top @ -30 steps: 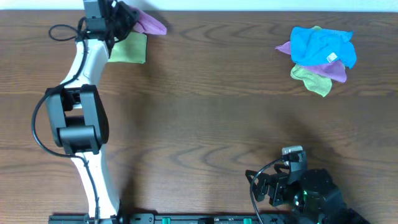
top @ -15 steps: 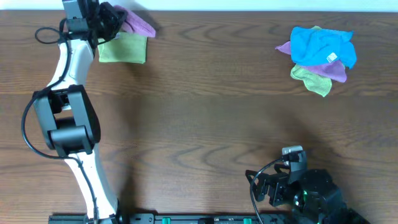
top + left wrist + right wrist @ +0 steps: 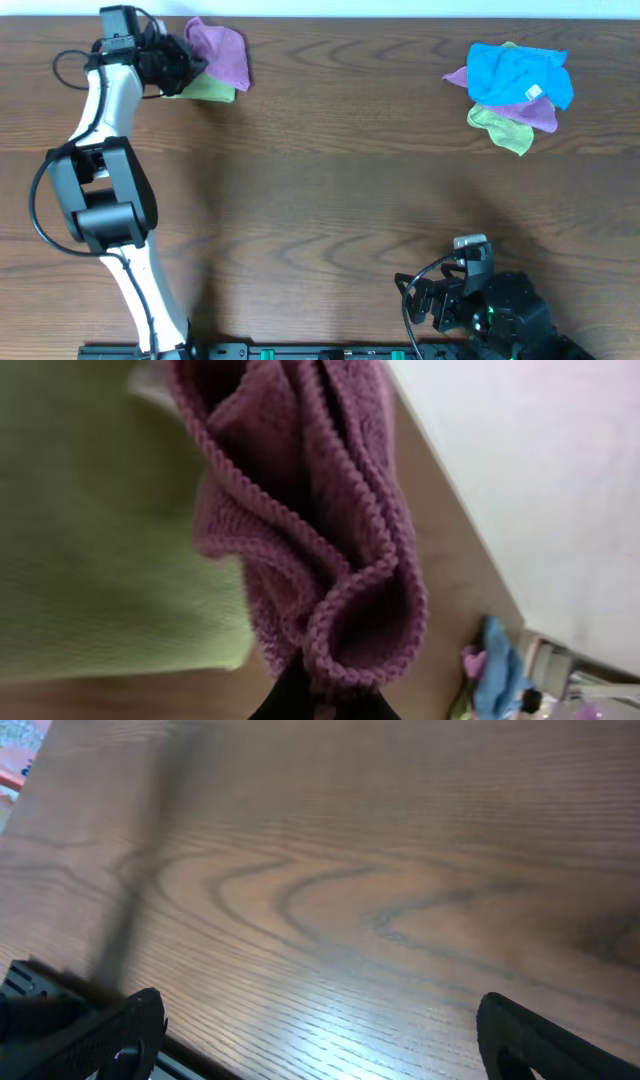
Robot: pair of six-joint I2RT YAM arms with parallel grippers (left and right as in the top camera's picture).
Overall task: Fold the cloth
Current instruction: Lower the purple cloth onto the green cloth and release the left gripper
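Observation:
The cloth [image 3: 222, 55] is a lilac-purple fuzzy towel, bunched at the table's back left. My left gripper [image 3: 183, 62] is shut on its edge. The cloth drapes over a green cloth [image 3: 212, 91] that lies flat beneath it. In the left wrist view the cloth [image 3: 310, 530] hangs in folds from my shut jaws [image 3: 322, 700], with the green cloth [image 3: 100, 530] to its left. My right gripper [image 3: 320, 1050] is open and empty, raised over bare wood at the front right; it also shows in the overhead view [image 3: 440, 300].
A pile at the back right holds a bright blue cloth [image 3: 520, 68], a second purple cloth [image 3: 530, 112] and a yellow-green cloth [image 3: 500, 130]. The table's back edge [image 3: 400, 18] runs just behind both groups.
My left gripper has moved toward the table's front and slightly left with the purple cloth. The cloth now hangs wider and covers most of the green cloth. The right arm has not moved.

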